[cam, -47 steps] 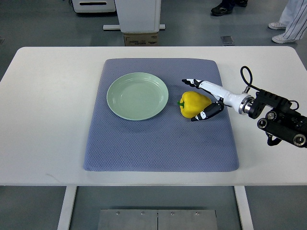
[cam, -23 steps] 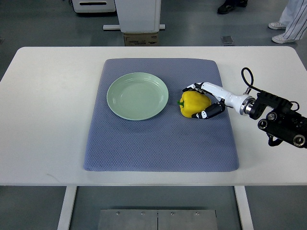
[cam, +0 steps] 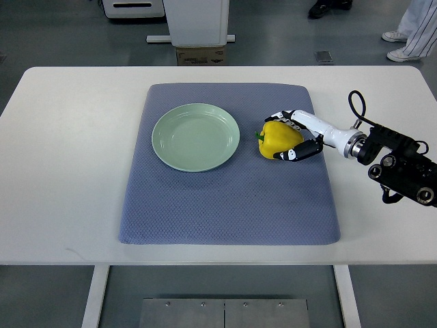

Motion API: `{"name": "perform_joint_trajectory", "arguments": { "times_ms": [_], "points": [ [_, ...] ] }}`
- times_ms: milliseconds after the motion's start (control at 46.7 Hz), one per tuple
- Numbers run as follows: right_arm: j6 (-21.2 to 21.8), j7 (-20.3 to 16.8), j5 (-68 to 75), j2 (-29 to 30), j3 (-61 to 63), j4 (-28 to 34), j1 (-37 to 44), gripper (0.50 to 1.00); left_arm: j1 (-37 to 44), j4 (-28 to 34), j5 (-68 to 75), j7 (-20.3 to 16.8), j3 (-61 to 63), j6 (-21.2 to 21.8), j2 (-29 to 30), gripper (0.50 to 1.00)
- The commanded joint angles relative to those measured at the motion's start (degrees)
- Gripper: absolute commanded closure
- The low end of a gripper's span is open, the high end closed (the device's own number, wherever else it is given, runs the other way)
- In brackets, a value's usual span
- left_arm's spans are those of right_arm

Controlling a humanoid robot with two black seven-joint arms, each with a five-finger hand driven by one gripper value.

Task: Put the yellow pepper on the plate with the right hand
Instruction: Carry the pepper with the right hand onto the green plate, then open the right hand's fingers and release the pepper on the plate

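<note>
Right hand point(cam: 292, 139) now clenched around yellow pepper point(cam: 279, 139), closed from the open straddle a second ago; grasp apparently secured, lift toward plate point(cam: 196, 137) next.

Right hand point(cam: 298, 139), reaching in from the right edge on an outstretched arm, fingers point(cam: 292, 154) curled closed around a grasp.
</note>
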Motion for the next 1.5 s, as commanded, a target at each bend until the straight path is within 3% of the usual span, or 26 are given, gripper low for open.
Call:
{"name": "perform_joint_trajectory", "arguments": {
  "times_ms": [0,129,793,1479],
  "points": [
    [-0.06,-0.13,0.13,0.02,1.03,0.02,0.75,1.0,0.0,-0.03,0.0,0.0,0.0,0.05,0.0,0.5],
    [-0.06,-0.74,0.48,1.51,1.56,-0.25,2.24,1.0,0.0,0.06,0.0,0.0,0.0,0.05,0.0,0.5],
    [-0.59,-5.05,0.66,20.5,1.03,-7.1,9.01,1.0,0.0,0.06,0.0,0.0,0.0,-0.04,0.0,0.5],
    [-1.29,-4.87,0.57,20.68,-3.71,-7.37,6.2,1.0,0.0,-0.03,0.0,0.0,0.0,0.05,0.0,0.5]
  ]
}}
